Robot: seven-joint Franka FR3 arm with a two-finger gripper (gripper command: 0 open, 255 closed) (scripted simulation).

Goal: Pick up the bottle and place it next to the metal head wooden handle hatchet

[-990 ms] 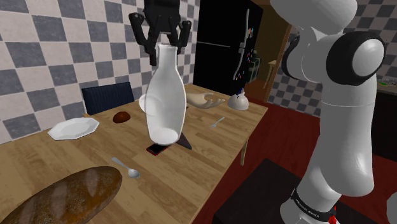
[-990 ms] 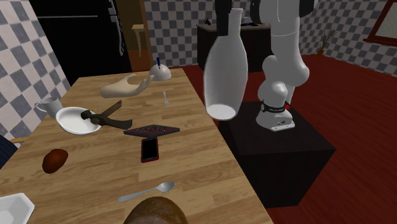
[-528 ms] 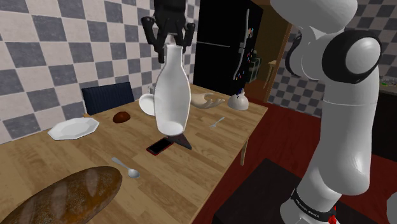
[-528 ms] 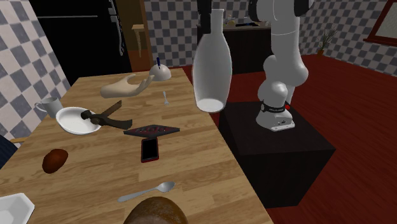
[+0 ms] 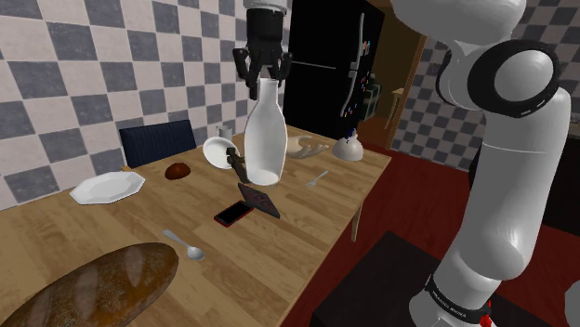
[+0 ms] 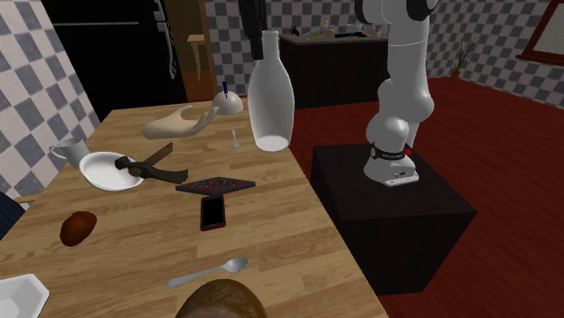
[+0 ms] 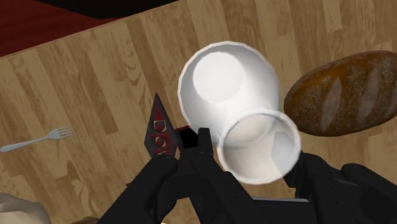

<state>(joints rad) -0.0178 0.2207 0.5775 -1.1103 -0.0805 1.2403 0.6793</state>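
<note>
Bottle [image 5: 264, 135] first: where is it?

It is white and upright, hanging clear of the wooden table [image 5: 307, 232]. Its neck is between the black fingers of the gripper [image 5: 266, 85]. The jaws are clamped on that neck. From the wrist camera the fingers [image 7: 181, 175] sit on either side of the open mouth.

What lies nearest in the shoulder view?

A brown bread loaf [image 5: 93, 283] lies at the table's near end. Behind it is a spoon [image 5: 183, 244], then a red-edged phone [image 5: 234, 214] right by a dark card with red print [image 5: 261, 199].

And below the bottle?

In the wrist view its base hangs over bare wood, just beside that card.

The hatchet?

The hatchet [image 6: 149, 165] is dark and lies tilted, a little past the bottle toward the shoulder view's left. Its head rests on a white dish [image 6: 95, 173], and a mug [image 6: 68, 152] stands close by. Bottle and hatchet are not touching.

Farther back?

A small brown lump [image 5: 177, 171], a white plate [image 5: 109, 187] and a dark chair back [image 5: 156, 142] are toward the checkered wall. At the table's far end are a fork [image 5: 319, 177], a pale hand-shaped object [image 5: 302, 146] and a small dome [image 5: 349, 149]. A black fridge [image 5: 325, 65] stands beyond them.
</note>
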